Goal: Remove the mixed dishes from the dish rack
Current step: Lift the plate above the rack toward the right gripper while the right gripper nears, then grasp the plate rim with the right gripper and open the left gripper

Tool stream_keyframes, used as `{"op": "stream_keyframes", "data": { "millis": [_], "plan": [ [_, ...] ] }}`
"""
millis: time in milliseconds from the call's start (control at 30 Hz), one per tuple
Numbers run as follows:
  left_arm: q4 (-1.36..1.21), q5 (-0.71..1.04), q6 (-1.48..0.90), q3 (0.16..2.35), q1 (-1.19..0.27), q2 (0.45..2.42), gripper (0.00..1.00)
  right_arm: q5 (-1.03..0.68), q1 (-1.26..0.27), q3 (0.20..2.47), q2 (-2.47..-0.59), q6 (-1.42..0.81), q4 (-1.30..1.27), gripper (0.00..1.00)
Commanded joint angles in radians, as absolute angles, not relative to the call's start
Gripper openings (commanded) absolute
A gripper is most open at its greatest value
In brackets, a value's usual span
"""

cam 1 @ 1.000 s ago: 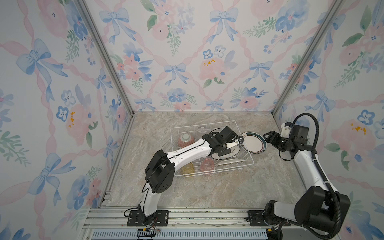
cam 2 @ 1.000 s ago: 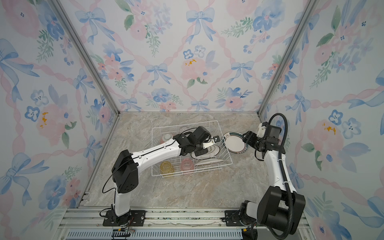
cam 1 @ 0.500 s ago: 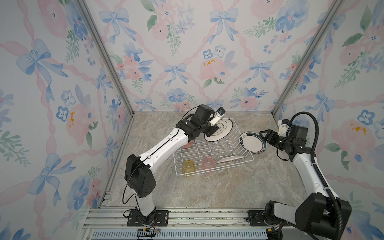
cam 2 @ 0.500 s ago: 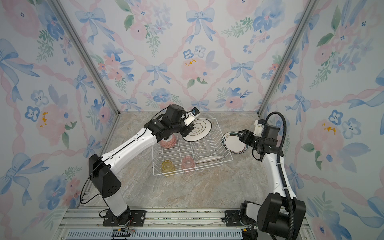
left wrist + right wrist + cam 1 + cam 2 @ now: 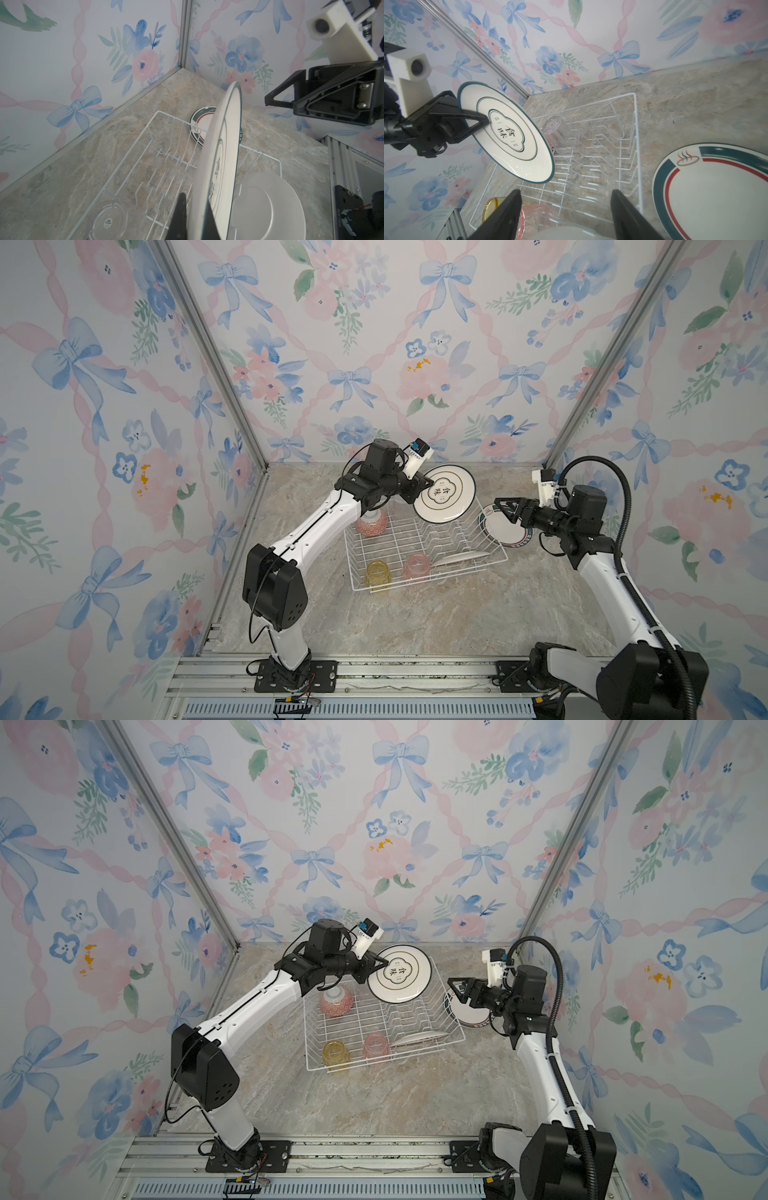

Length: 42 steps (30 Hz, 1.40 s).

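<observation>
Left fingers [image 5: 475, 122] pinching rim of lettered plate [image 5: 446, 499]; since a second ago it has left the dish rack [image 5: 415, 537] and hangs tilted above the rack's far edge. Right fingers [image 5: 508, 207] spread, empty, over striped plate [image 5: 505, 533] on desk [image 5: 415, 622]. Bowl [image 5: 371, 524], tumblers [image 5: 417, 567], white plate [image 5: 461, 558] remain racked.

Dish rack [image 5: 409, 531]: white wire. Above it, green-rimmed plate [image 5: 445, 498]: white, dark green rings, lobed emblem with dark characters. Beside rack, banded plate [image 5: 503, 533]: white, green and red arcs. Inside rack: pink-red patterned bowl [image 5: 371, 525], yellow tumbler [image 5: 377, 572], pink tumbler [image 5: 417, 566], plain white plate [image 5: 461, 558].
</observation>
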<state>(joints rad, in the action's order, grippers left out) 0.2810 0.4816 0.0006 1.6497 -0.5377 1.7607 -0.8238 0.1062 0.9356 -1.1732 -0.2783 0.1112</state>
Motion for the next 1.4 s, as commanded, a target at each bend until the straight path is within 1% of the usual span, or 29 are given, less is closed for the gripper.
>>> {"op": "stream_keyframes", "data": {
  "millis": [0,167,333,600,767,867,1200,1267,1300,1367],
  "plan": [
    [0.12,0.658,-0.111,1.615,-0.51,1.721,0.0,-0.922,0.062,0.937,-1.189,-0.248,0.07,0.7],
    [-0.034,0.78,-0.221,1.568,-0.484,1.738,0.0,-0.94,0.013,0.952,-1.211,-0.231,0.067,0.7],
    [-0.176,0.879,-0.335,1.553,-0.481,1.78,0.0,-0.936,-0.005,0.956,-1.23,-0.24,0.049,0.7],
    [-0.215,0.91,-0.376,1.57,-0.493,1.843,0.0,-0.959,-0.044,0.96,-1.248,-0.28,-0.027,0.7],
    [-0.222,0.92,-0.388,1.586,-0.51,1.876,0.0,-0.961,-0.059,0.953,-1.261,-0.346,-0.128,0.66],
    [-0.226,0.927,-0.392,1.598,-0.517,1.89,0.0,-0.96,-0.061,0.956,-1.269,-0.373,-0.165,0.55],
    [-0.233,0.942,-0.395,1.613,-0.534,1.912,0.0,-0.927,-0.069,0.96,-1.284,-0.397,-0.177,0.06],
    [-0.233,0.943,-0.393,1.61,-0.535,1.91,0.0,-0.921,-0.071,0.961,-1.284,-0.399,-0.176,0.0],
    [-0.234,0.946,-0.394,1.608,-0.535,1.909,0.0,-0.918,-0.069,0.962,-1.284,-0.399,-0.173,0.0],
    [-0.234,0.946,-0.394,1.603,-0.535,1.907,0.2,-0.907,-0.071,0.963,-1.282,-0.4,-0.169,0.0]
  ]
}}
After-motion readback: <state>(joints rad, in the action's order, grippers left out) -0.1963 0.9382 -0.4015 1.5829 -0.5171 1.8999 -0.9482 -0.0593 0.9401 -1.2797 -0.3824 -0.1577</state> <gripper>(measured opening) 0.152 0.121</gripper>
